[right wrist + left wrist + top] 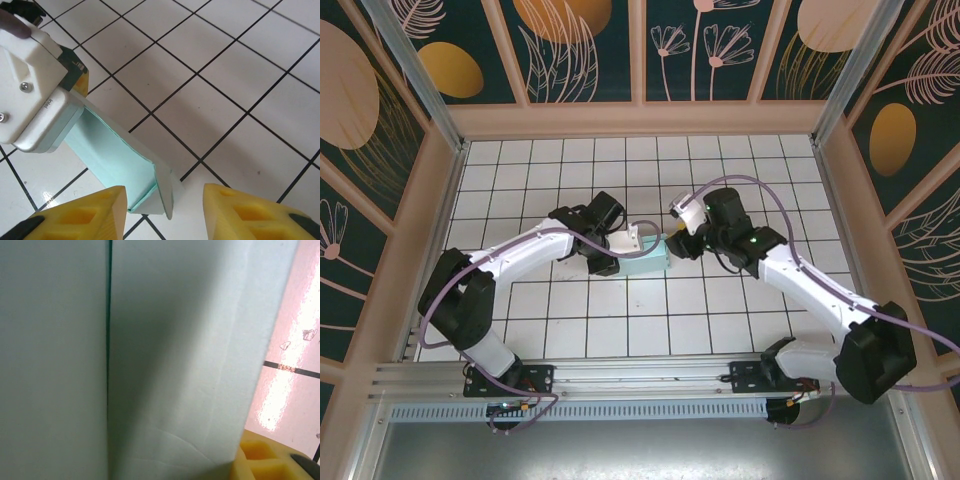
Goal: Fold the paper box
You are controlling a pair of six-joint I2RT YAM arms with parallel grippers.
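The paper box [642,258] is a pale mint-green shallow trough lying on the white tiles between the two arms. My left gripper [612,248] is shut on its left end. In the left wrist view the card [175,340] lies close against the lens, with one yellow finger [260,462] at the bottom right. My right gripper [672,243] hovers at the box's right end. In the right wrist view it [165,212] stands open, and the box's folded end flap [167,192] stands between the fingers. The left fingertip [85,215] sits beside the box wall [120,155]; the right one is apart from it.
White tiled table [620,320] inside a wood-framed enclosure with side walls [440,200] and a back wall [640,118]. An aluminium rail [640,375] with both arm bases runs along the near edge. Open tiles lie behind and in front of the box.
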